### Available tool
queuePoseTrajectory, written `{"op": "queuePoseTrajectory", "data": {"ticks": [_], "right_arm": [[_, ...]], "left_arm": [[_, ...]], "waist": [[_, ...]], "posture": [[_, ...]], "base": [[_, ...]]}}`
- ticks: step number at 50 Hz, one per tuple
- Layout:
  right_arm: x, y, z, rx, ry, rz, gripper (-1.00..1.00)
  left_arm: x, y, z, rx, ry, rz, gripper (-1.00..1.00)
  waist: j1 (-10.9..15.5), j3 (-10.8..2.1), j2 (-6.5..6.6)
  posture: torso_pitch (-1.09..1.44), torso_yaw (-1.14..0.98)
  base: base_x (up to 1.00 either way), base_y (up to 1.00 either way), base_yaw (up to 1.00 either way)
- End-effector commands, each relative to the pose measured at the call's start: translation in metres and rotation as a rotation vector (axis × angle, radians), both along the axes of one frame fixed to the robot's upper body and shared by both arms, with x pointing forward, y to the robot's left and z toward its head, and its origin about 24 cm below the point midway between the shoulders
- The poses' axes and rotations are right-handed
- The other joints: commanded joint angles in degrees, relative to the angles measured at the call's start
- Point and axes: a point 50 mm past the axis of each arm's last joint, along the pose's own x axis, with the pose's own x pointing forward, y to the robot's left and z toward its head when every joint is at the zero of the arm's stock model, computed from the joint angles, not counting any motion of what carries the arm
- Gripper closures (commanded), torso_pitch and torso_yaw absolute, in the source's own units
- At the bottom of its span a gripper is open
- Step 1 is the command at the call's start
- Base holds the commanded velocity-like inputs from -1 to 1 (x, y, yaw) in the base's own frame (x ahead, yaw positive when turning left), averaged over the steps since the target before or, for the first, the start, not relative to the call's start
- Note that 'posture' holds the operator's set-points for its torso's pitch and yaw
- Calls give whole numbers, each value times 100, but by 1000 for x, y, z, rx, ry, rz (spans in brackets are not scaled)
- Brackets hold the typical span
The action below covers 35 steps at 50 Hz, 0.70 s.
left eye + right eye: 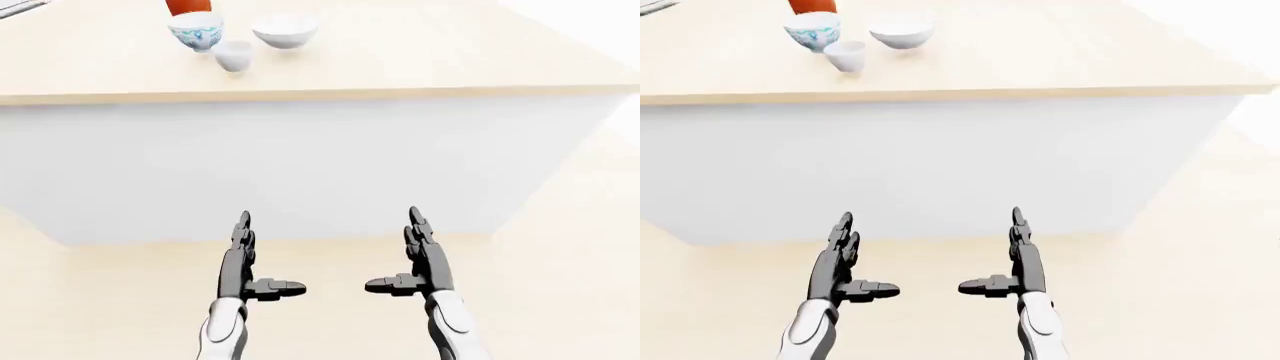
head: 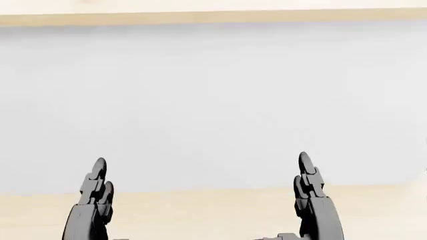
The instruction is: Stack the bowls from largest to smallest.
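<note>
White bowls [image 1: 285,31] upright, rims upward.

A wooden counter [image 1: 420,52] with white sides carries a red object [image 1: 187,7], perhaps a bottle.

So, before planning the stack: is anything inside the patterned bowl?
The patterned bowl shows a pale interior near its rim with nothing sticking out, but its bottom is hidden by the near wall. The white bowl and small cup stand separately beside it.
</note>
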Motion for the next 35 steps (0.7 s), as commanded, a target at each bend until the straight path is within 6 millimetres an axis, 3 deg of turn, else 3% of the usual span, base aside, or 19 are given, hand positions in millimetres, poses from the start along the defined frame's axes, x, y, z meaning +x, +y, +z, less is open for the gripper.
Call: {"op": "queuePoseTrajectory", "data": {"ticks": [1, 3, 4, 5, 7, 8, 15, 23, 28, 29, 31, 35], "right_arm": [[10, 2, 29, -2, -166, 11, -100], [10, 2, 29, -1, -168, 11, -100], [10, 2, 29, 0, -170, 13, -100], [11, 3, 27, 0, -172, 15, -100], [10, 4, 28, -1, -172, 19, -100], [11, 4, 28, -3, -172, 18, -100], [13, 6, 52, -6, -197, 21, -100], [15, 6, 115, 22, -244, 21, -100], [17, 5, 139, 50, -274, 29, -100], [16, 7, 146, 54, -282, 34, -100], [15, 10, 157, 45, -302, 45, -100], [14, 13, 170, 33, -326, 68, -100]], "left_arm": [[10, -2, 35, 8, -171, -15, -100], [9, -3, 35, 4, -167, -16, -100], [10, -3, 35, 4, -165, -18, -100], [11, -2, 36, 5, -167, -17, -100], [11, -3, 37, 15, -168, -25, -100], [11, -4, 39, 16, -166, -27, -100], [15, -6, 65, 18, -188, -37, -100], [15, -5, 137, 33, -255, -49, -100], [19, 2, 158, 37, -272, -44, -100], [18, 1, 164, 37, -278, -47, -100], [17, 1, 175, 43, -287, -53, -100], [16, 1, 193, 41, -301, -69, -100]], "waist": [[-12, -5, -45], [38, -354, 0], [36, -299, -2], [34, -96, -38], [38, -398, -41], [41, -432, -40], [47, -466, -20], [52, -533, -19], [56, -546, -15], [150, -616, 6], [141, -464, -20], [204, -401, -20]], "posture": [[0, 0], [0, 0], [0, 0], [0, 0], [0, 0], [0, 0], [0, 0], [0, 0], [0, 0], [0, 0], [0, 0], [0, 0]], "base": [[0, 0, 0], [0, 0, 0], [0, 0, 0], [0, 0, 0], [0, 0, 0], [0, 0, 0], [0, 0, 0], [0, 0, 0], [0, 0, 0], [0, 0, 59], [0, 0, 100], [0, 0, 100]]}}
